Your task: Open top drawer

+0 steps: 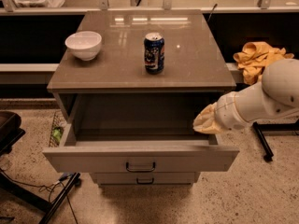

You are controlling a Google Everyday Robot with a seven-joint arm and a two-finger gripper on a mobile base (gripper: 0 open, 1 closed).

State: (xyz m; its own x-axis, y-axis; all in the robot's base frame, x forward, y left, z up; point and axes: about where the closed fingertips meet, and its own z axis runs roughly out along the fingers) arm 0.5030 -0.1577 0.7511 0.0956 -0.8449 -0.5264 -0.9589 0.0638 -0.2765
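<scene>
Wide grey flat-fronted top drawer [84,158] stands pulled well out of its cabinet, cream-coloured gripper [205,121] at its right side wall, jaws shut; risk: a sideways retreat snags that wall, shoving drawer back in.

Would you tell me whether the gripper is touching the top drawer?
Cannot tell. In the camera view the gripper sits at the right wall of the open top drawer, overlapping it, but no contact or gap shows plainly.
</scene>
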